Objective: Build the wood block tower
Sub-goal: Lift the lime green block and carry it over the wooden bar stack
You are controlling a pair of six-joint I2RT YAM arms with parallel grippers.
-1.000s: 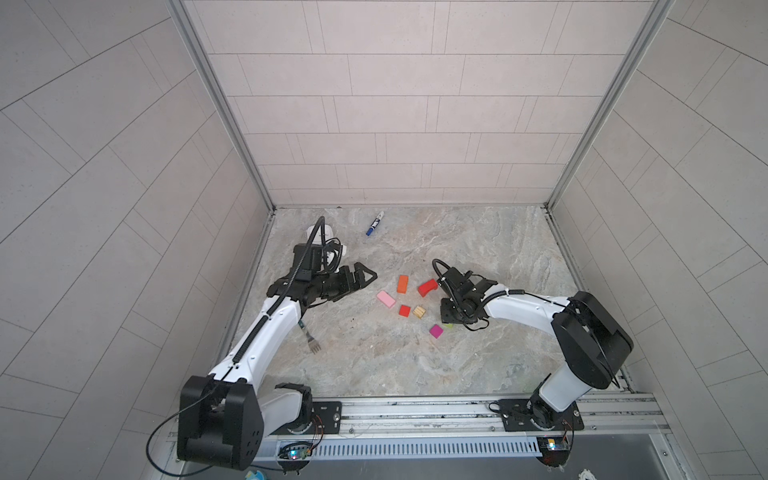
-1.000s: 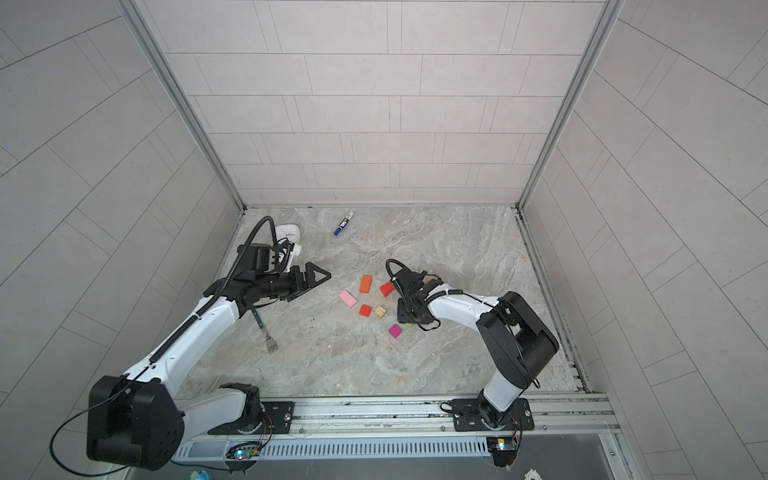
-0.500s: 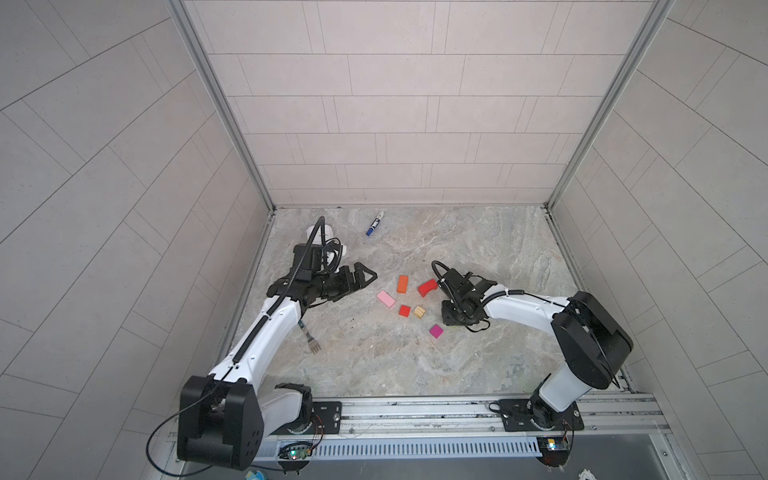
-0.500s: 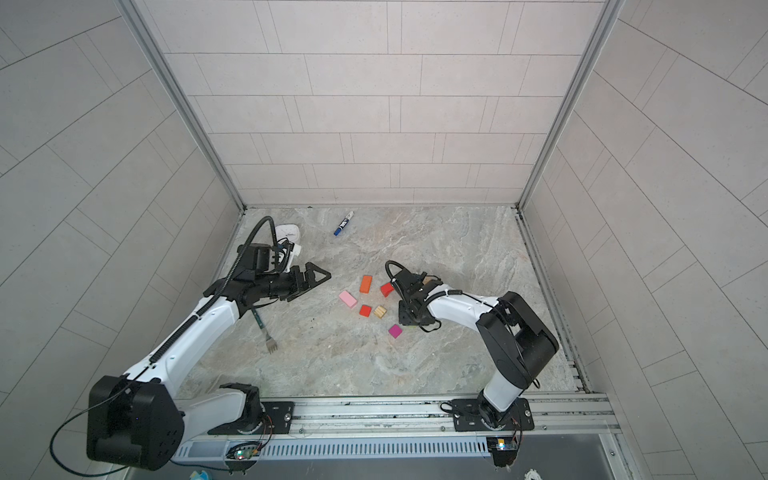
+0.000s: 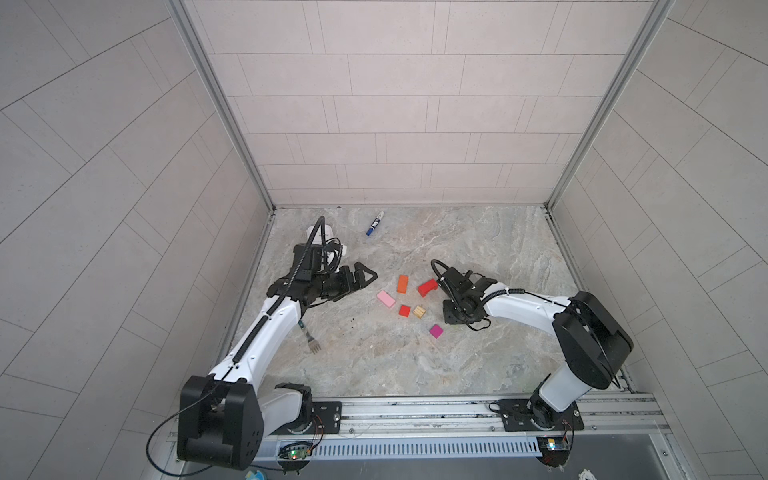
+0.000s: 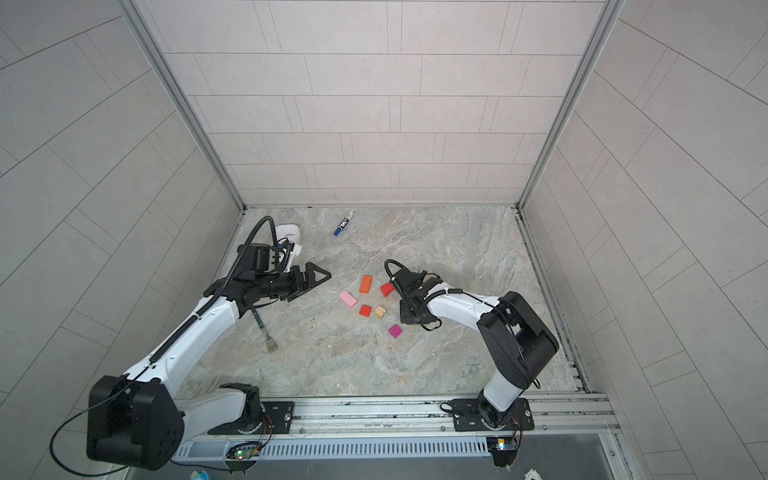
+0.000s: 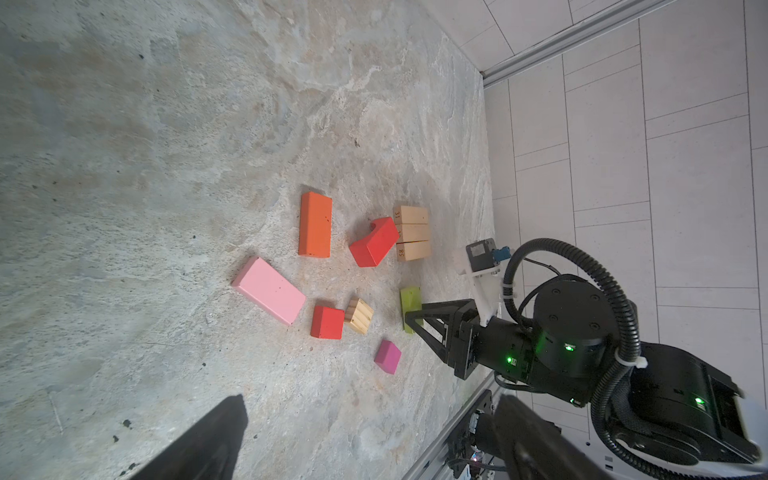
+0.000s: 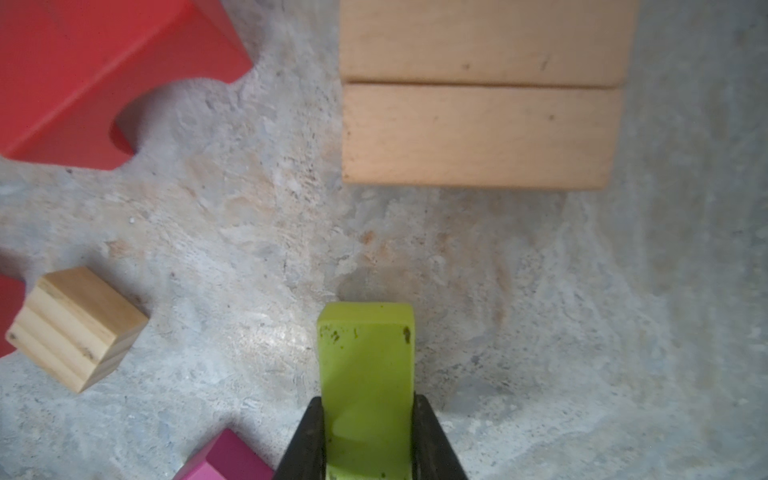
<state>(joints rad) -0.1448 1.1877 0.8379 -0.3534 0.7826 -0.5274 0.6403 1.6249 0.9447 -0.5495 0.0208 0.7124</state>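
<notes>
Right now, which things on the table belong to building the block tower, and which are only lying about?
For the tower: lime bar, three tan bars, red arch, orange bar, pink bar, red cube, tan cube, magenta cube.

Just lying about: marker pen, fork, white timer.

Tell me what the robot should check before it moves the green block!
1. The right hand is shut on the lime block: ok.
2. The lime block is lifted off the table: cannot tell.
3. The tan bars lie side by side: ok.
4. Nothing lies between the lime block and the tan bars: ok.
5. The left hand is open, away from the lime block: ok.
</notes>
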